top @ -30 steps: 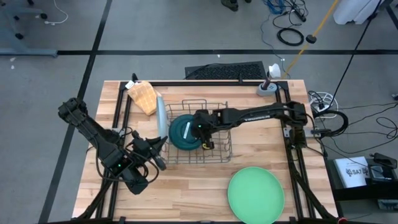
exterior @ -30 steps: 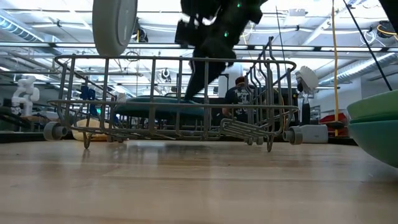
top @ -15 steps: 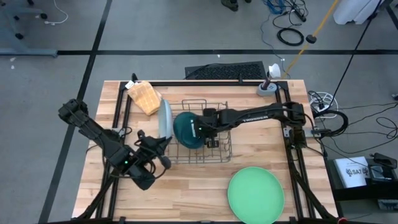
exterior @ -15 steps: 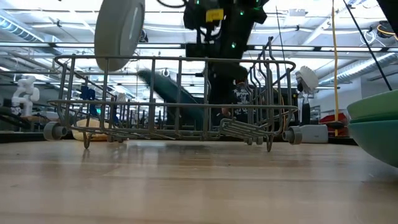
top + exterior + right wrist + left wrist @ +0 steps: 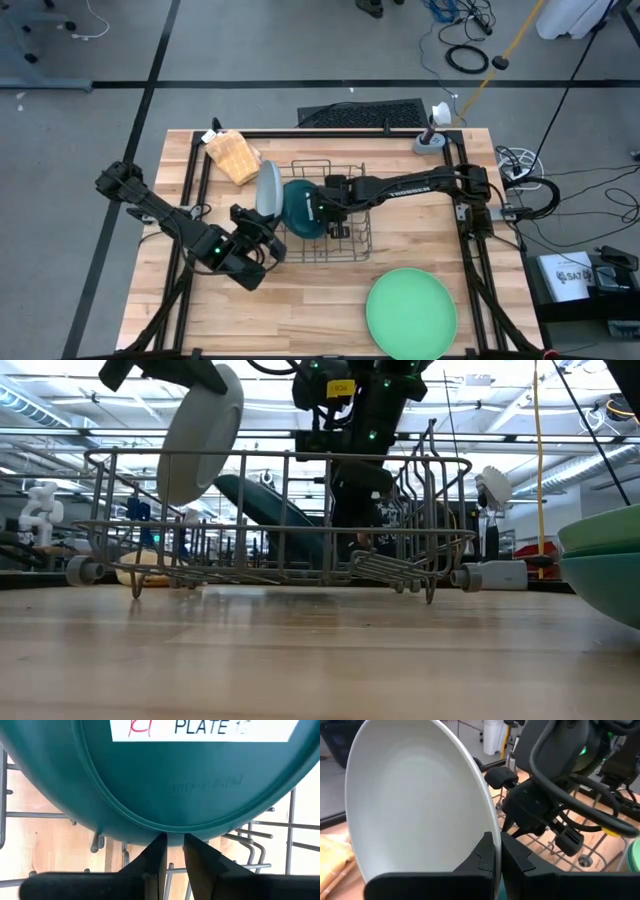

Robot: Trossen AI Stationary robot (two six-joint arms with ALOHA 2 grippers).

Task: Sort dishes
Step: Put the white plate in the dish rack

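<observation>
Both arms are carrying plates at the wire rack [image 5: 320, 215], and the picture has shifted in the last second. Your right gripper [image 5: 171, 851] has its jaws clamped on the rim of the dark teal plate [image 5: 301, 208], which a second ago lay nearly flat in the rack and now stands tilted on edge inside it, leaning toward the left end; the low view shows the same steep slant behind the rack's wires. Your left gripper [image 5: 497, 855] has its jaws pinched narrow on the edge of the small pale plate [image 5: 267, 188]. That plate was edge-on to the overhead camera above the rack's left end; it now leans so more of its face shows, and the left arm has swung in closer to the rack. The pale plate hangs over the left rim of the rack, just beside the teal one, not yet seated between wires as far as you can tell.

The large light green plate [image 5: 411, 311] sits on the surface near the front right edge, untouched, with a darker plate under it in the low view. The tan cloth [image 5: 231, 155] lies at the back left.

Judging from this, both plates are being stood up for slotting; watch the gap between them, since they are close enough to knock.
</observation>
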